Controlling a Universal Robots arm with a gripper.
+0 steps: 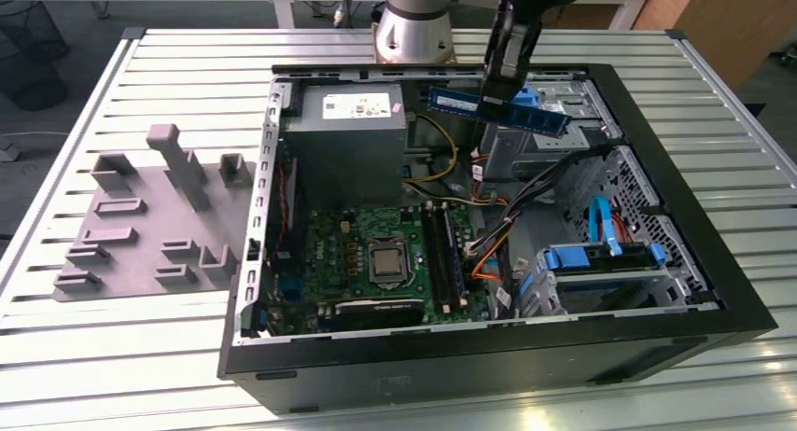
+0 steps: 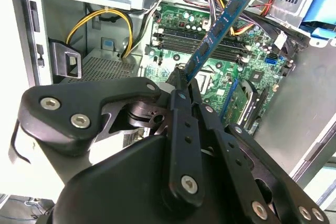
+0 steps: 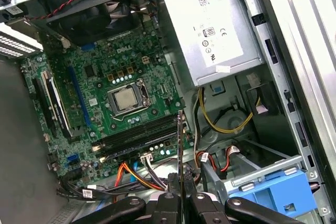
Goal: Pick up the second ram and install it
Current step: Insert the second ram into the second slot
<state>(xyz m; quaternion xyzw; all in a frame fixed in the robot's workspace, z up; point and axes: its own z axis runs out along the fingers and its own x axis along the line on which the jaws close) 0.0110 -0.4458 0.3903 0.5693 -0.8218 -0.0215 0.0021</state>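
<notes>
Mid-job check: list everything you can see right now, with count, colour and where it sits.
table: one, pale slatted metal, under everything.
computer case: one, black, open, on the table.
motherboard: one, green, on the case floor.
power supply: one, grey, inside the case next to the motherboard.
drive caddy: one, blue, inside the case at the exterior view's right.
fixture plate: one, grey with upright blocks, on the table at the exterior view's left of the case.
second ram: one, blue-green, in the air above the case.
gripper: one, black, shut on the second ram.
</notes>
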